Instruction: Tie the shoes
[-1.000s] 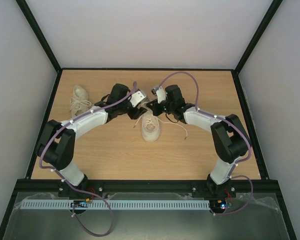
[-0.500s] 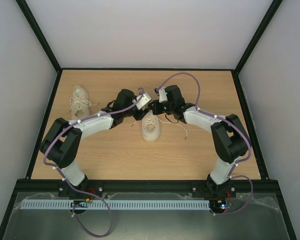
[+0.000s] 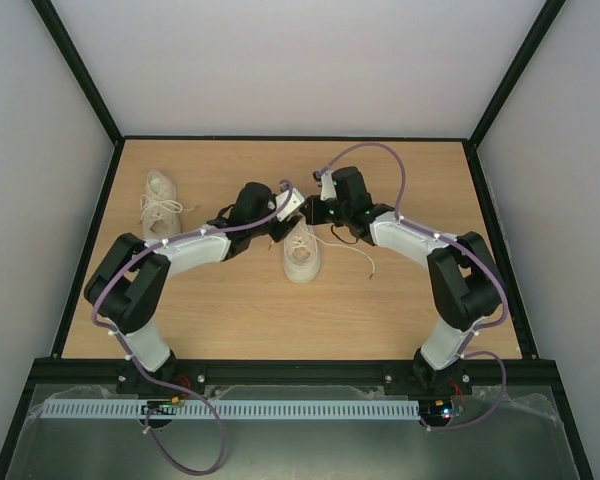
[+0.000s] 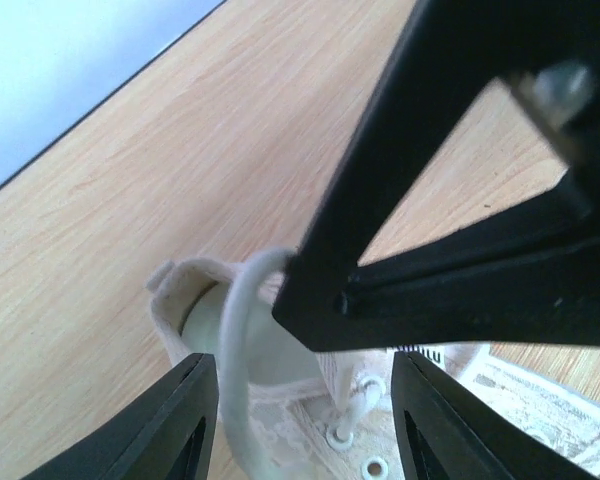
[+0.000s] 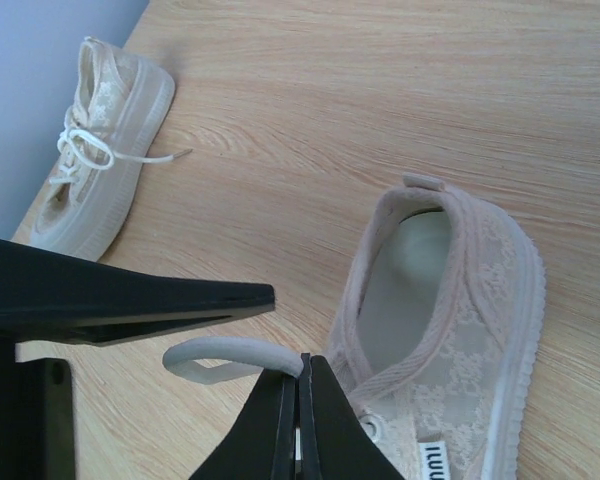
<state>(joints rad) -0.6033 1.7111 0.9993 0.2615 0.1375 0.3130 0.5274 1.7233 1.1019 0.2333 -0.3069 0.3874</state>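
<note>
Right hand [image 5: 300, 378] clamped on lace loop [image 5: 228, 354], left hand [image 4: 302, 400] spread wide around it, above centre shoe [image 5: 460, 310]

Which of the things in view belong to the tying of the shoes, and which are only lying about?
Of the job:
- centre shoe
- its lace, pinched by the right gripper
- left gripper, open, close by
- second shoe at the far left, laces already knotted

Not of the job:
- wooden table
- purple cables on the arms
</note>
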